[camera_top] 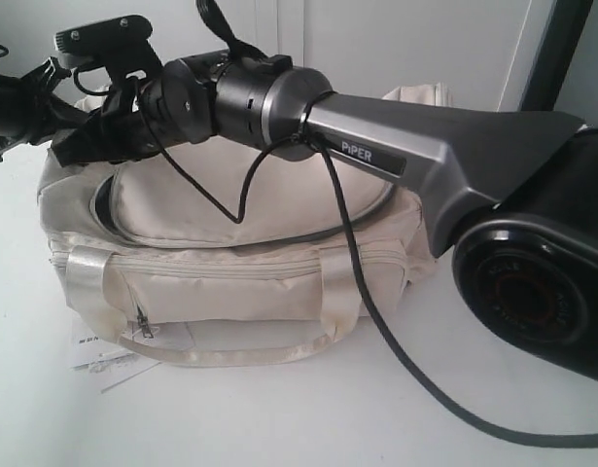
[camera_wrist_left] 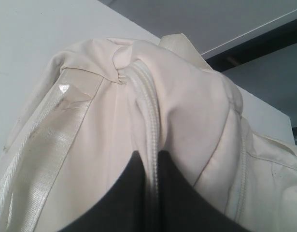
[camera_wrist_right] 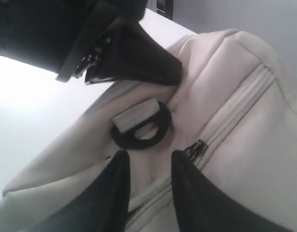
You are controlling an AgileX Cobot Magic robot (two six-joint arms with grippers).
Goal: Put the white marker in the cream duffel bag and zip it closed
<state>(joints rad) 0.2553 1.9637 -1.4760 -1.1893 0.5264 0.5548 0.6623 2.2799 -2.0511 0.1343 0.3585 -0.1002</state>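
Exterior view: a large cream fabric duffel bag (camera_top: 230, 282) with shiny satin strap handles (camera_top: 230, 355) stands on the white bench (camera_top: 279, 418), with a small white paper tag (camera_top: 102, 362) lying against its lower left corner. The grey right arm (camera_top: 425, 156) reaches across the top of the bag, its end effector (camera_top: 85, 141) at the bag's upper left end, where it meets the dark left arm (camera_top: 12, 112). A dark gap shows along the curved top zip near that end. The white marker is not in sight

Left wrist view: the left end effector (camera_wrist_left: 148, 154) is clamped together on a raised fold of the cream fabric that carries a zipper seam (camera_wrist_left: 146, 101); a satin strap (camera_wrist_left: 61, 111) runs down beside it

Right wrist view: the right end effector (camera_wrist_right: 149, 157) hangs close over the bag's end with its fingers (camera_wrist_right: 114, 193) apart, zipper tape visible between them. A grey zip slider (camera_wrist_right: 196, 150) lies just beside one finger. A black ring (camera_wrist_right: 141, 133) on a satin loop sits just beyond the fingertips, and the other arm's dark end effector (camera_wrist_right: 129, 58) is near it
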